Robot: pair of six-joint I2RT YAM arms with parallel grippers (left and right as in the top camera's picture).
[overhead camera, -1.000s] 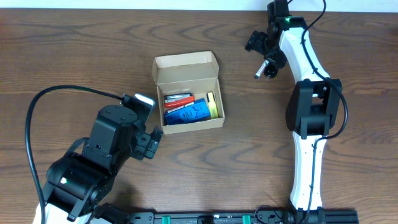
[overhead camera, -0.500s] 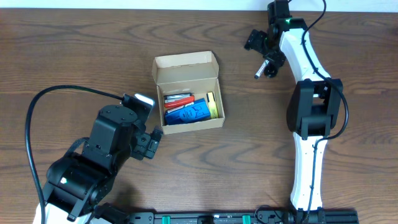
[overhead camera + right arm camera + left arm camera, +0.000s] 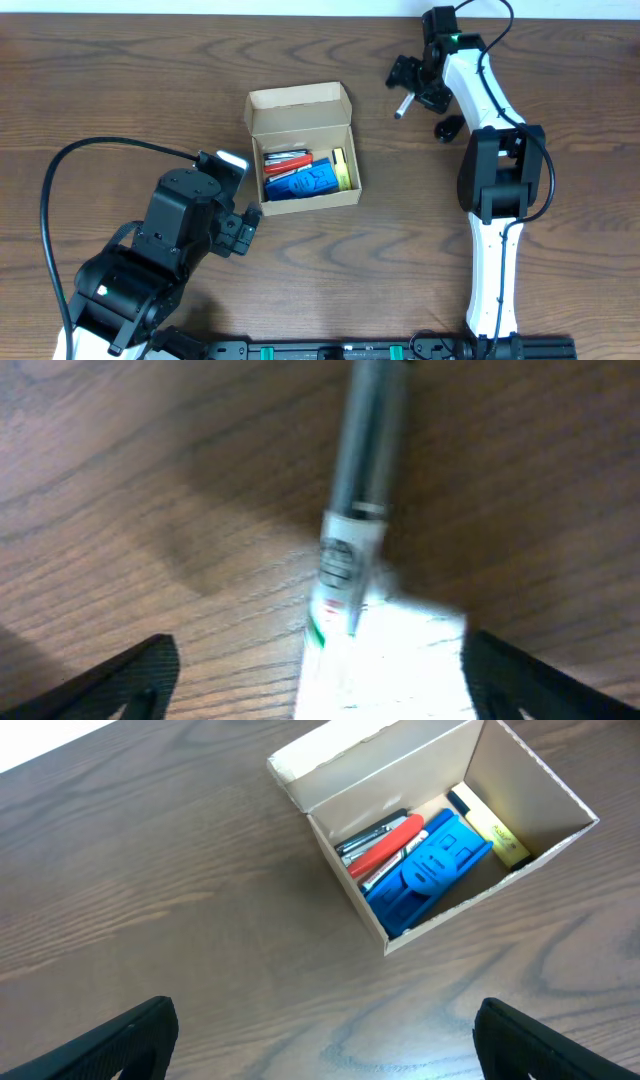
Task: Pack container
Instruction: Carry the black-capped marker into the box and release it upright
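The container (image 3: pixel 300 146) is a small tan cardboard box, open, with its flap lid folded back at the far side. Inside lie a red item, a blue item and a yellow item, also seen in the left wrist view (image 3: pixel 435 840). A grey marker (image 3: pixel 403 107) lies on the table to the right of the box. My right gripper (image 3: pixel 408 80) is open just above it; in the right wrist view the blurred marker (image 3: pixel 355 520) lies ahead of and between the open fingers (image 3: pixel 320 680). My left gripper (image 3: pixel 240 232) is open and empty at the box's front left, fingers wide (image 3: pixel 325 1040).
A small black object (image 3: pixel 447 128) lies on the wooden table (image 3: pixel 150 80) to the right of the marker, beside the right arm. A black cable (image 3: pixel 90 150) loops at the left.
The right gripper has shifted left and the marker has moved left with it, away from the small black object. The left arm and box have not moved.
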